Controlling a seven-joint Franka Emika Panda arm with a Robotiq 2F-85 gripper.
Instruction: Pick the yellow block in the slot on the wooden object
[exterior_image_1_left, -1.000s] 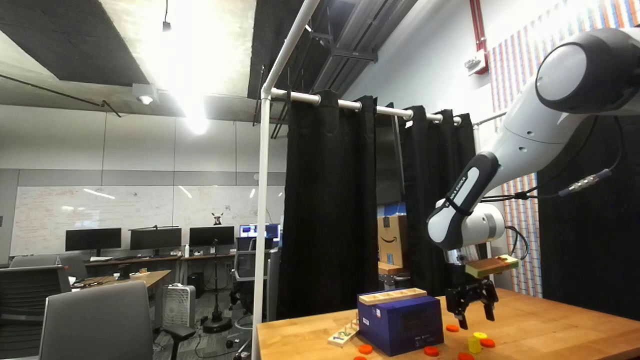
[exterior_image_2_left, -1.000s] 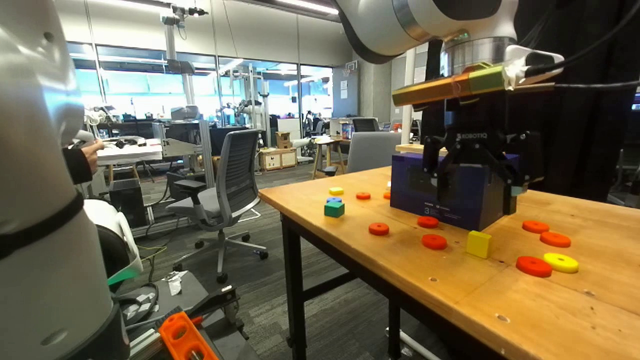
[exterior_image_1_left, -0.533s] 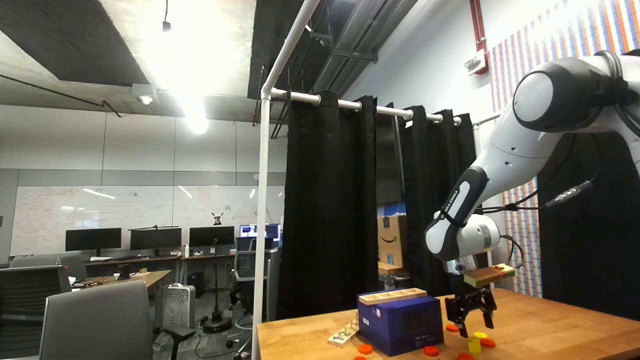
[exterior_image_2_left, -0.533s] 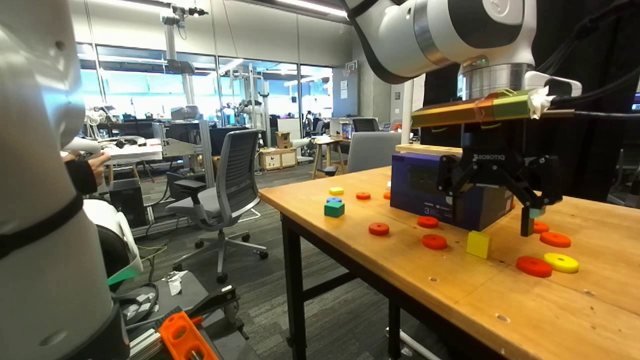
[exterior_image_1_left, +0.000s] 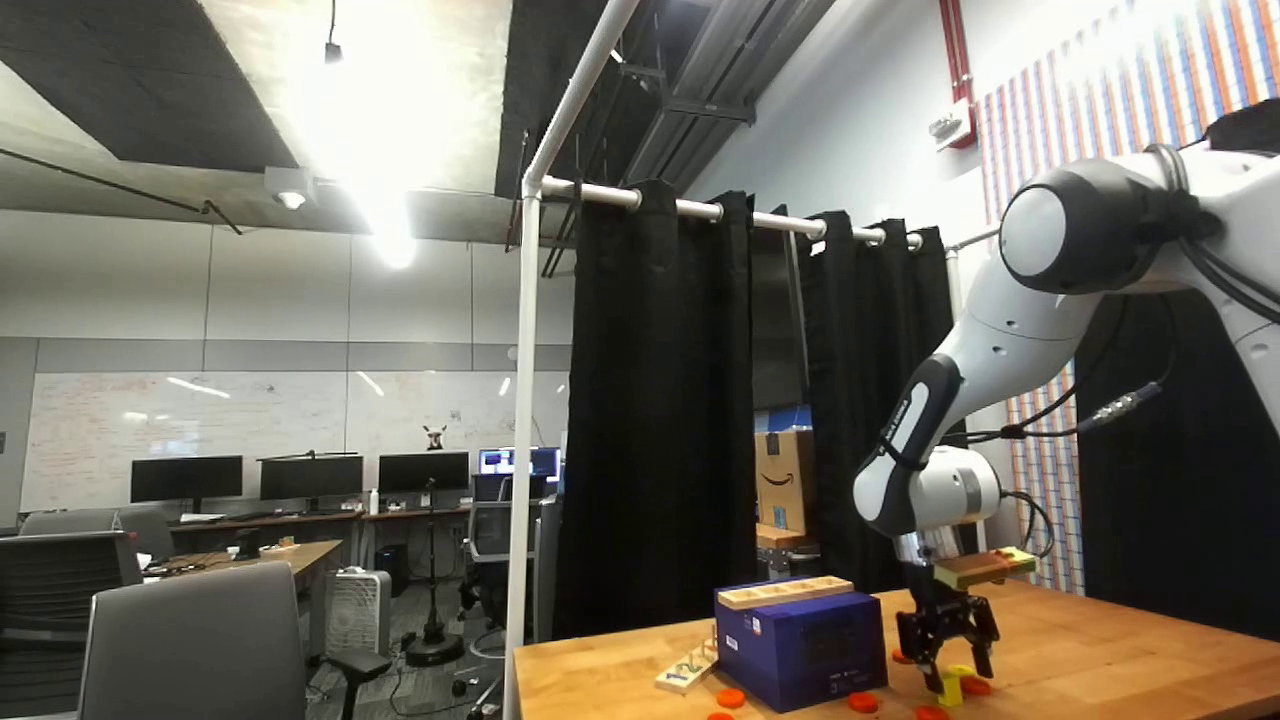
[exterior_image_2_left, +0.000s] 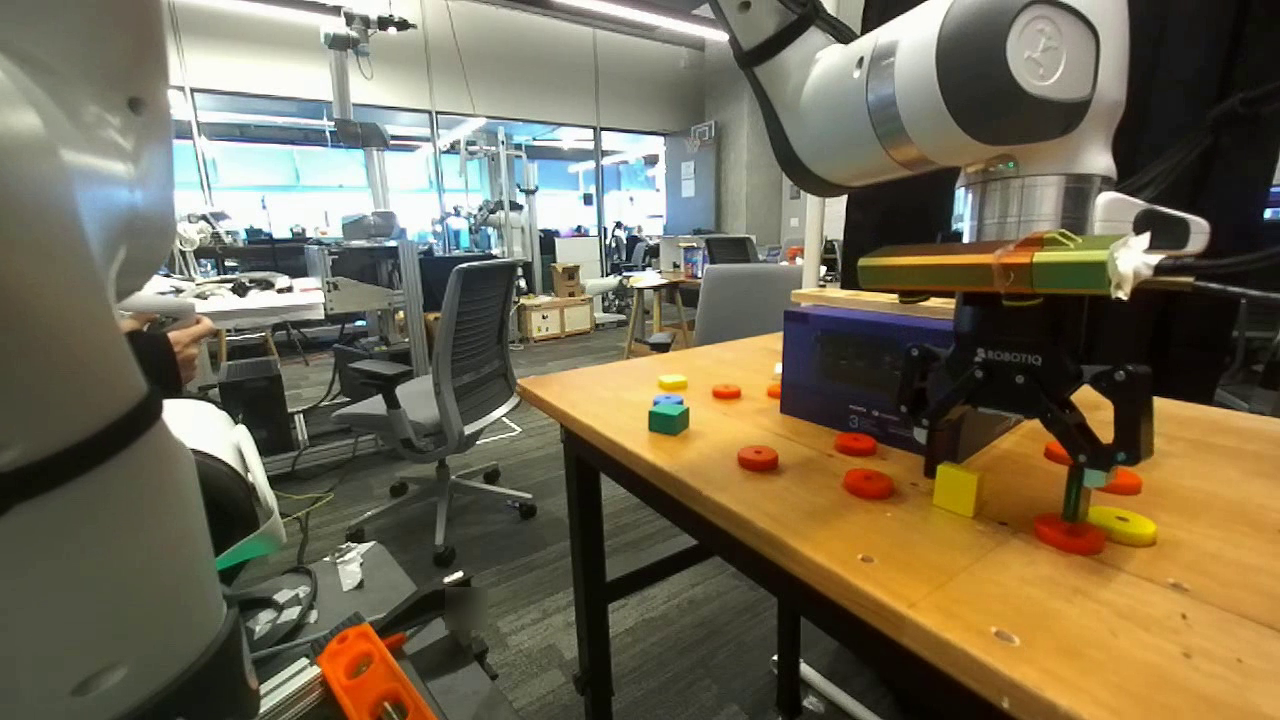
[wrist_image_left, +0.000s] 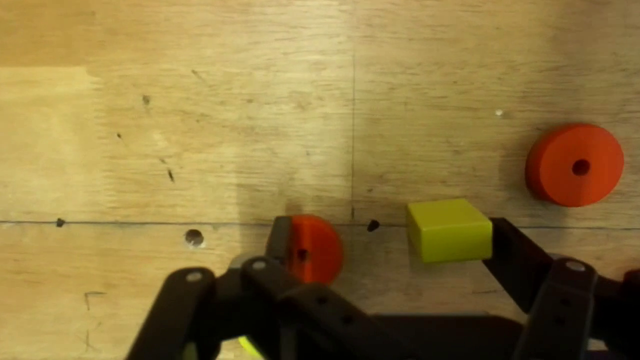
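Hovering low over the table (exterior_image_2_left: 1130, 620), the gripper (exterior_image_2_left: 1003, 492) points down, fingers (exterior_image_2_left: 1076, 495) spread wide, tips well apart. The yellow block (wrist_image_left: 450, 232) stands on the table in the gap between them, much closer to one finger. In the wrist view that finger is on the right, just beside the block; can't tell if it touches. The finger on the left there overlaps a red disc (wrist_image_left: 320, 250); in an exterior view its tip lines up with that disc too, contact unclear. A yellow disc (exterior_image_2_left: 1125, 525) lies right next to the red one.

Wooden strip (exterior_image_1_left: 785, 593) lies flat on top of the blue box (exterior_image_1_left: 800, 650), slots up. Box is on the table near the gripper, which covers part of it in an exterior view. A pegged board (exterior_image_1_left: 685, 672) lies beside the box, on the side away from the gripper.

More red discs (exterior_image_2_left: 868, 483) lie scattered around the box. Green block (exterior_image_2_left: 669, 418) sits near the table edge, well apart from the gripper; blue piece (exterior_image_2_left: 667, 400) just behind it, yellow piece (exterior_image_2_left: 672, 382) behind that. Arm (exterior_image_1_left: 1020, 320) comes in from the right in an exterior view, orange-green bar (exterior_image_2_left: 940, 272) above the fingers.
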